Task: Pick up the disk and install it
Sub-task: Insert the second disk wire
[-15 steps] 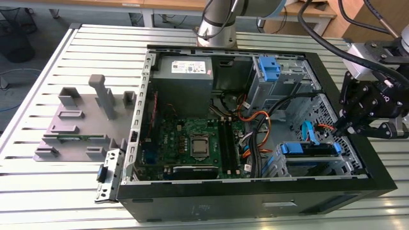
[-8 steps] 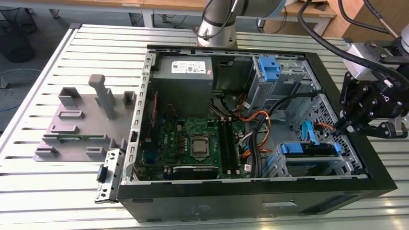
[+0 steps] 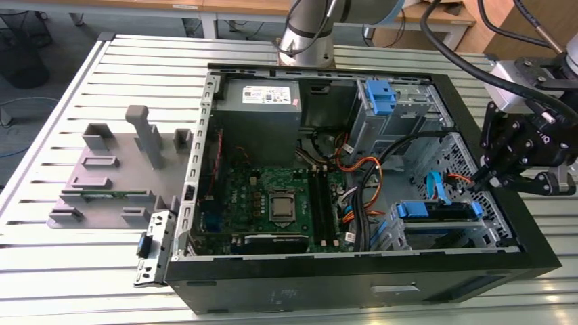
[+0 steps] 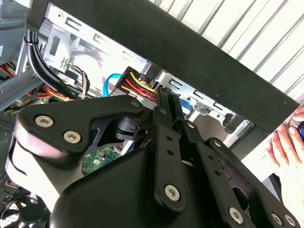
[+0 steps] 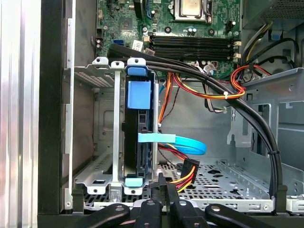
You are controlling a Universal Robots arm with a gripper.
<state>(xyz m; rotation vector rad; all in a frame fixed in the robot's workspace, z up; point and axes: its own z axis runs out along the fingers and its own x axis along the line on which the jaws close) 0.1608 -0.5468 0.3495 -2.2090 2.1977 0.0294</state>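
Slatted metal table, ribbed in pale silver, bearing an open black computer case across its middle and, just beside the case toward the exterior view's left, a grey fixture block with upright posts.

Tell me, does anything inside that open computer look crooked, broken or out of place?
Nothing stands out. The disk sits square in its metal cage inside the case, cables run loose but unbroken, and the gripper hangs beside the case's edge.
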